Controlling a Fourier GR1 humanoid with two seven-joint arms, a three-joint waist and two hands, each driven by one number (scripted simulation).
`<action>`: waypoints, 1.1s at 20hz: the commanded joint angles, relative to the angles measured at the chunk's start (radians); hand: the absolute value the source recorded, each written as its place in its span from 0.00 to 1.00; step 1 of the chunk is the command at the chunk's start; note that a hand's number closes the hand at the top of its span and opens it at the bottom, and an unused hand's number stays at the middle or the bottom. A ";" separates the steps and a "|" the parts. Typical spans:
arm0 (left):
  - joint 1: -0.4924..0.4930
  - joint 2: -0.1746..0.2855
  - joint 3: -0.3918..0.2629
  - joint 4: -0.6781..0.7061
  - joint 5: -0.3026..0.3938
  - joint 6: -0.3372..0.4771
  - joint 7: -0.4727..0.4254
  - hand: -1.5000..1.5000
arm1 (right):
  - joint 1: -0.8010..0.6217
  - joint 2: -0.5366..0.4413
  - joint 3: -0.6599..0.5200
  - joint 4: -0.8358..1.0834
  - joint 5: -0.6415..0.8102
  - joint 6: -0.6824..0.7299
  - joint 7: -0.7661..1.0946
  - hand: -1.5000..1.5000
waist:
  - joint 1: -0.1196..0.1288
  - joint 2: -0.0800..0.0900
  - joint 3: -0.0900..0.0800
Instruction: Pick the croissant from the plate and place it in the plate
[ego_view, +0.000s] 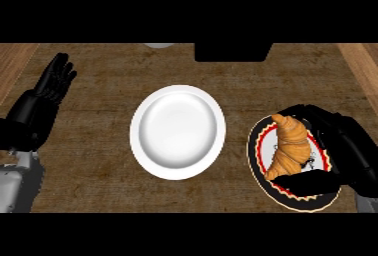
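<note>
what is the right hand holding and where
The croissant, lying on the dark-rimmed plate: right hand curled round its right side, thumb across its lower end.

I have bare counter (96, 125) to pass over between my left hand (52, 82), resting open at the left edge, and the white plate (177, 131). A narrower strip runs between that plate and the dark plate (299, 205). Beyond both plates the wood lies free up to a black block (232, 51) at the far edge. My right hand (347, 145), curled round the croissant (289, 147), closes off the dark plate's right and far sides. Nothing sits on the white plate.
</note>
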 joint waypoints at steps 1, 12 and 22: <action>0.003 0.018 0.028 -0.014 0.009 -0.028 0.015 0.50 | -0.104 0.086 0.076 -0.076 0.040 0.068 0.146 1.00 | 0.007 0.001 0.000; 0.016 -0.069 -0.029 -0.015 -0.068 0.009 -0.008 0.50 | -0.385 0.452 0.205 0.324 0.170 0.003 0.219 1.00 | 0.012 0.003 0.000; -0.063 -0.084 -0.003 0.040 -0.069 0.004 0.011 0.50 | -0.644 0.499 0.295 0.846 0.128 -0.244 0.207 1.00 | 0.021 0.007 0.001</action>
